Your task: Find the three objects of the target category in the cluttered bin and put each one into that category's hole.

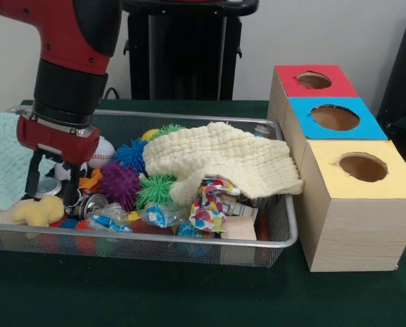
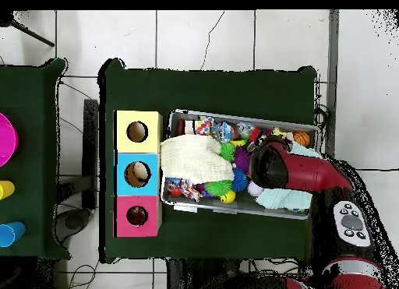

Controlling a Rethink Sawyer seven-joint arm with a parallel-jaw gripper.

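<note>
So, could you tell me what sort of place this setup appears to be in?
Probably a robotics lab or test room: a red robot arm works at a green-covered table holding a wire bin of toys and three sorting boxes, on a tiled floor.

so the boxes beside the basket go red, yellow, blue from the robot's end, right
Not quite. In the front view the boxes run red, blue, then yellow from the robot's end: blue sits in the middle, and yellow is farthest from the robot, beside the basket.

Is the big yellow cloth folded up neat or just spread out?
Spread out. The yellow cloth lies rumpled across the toys in the wire bin, one corner draped over the rim toward the wooden boxes.
</note>
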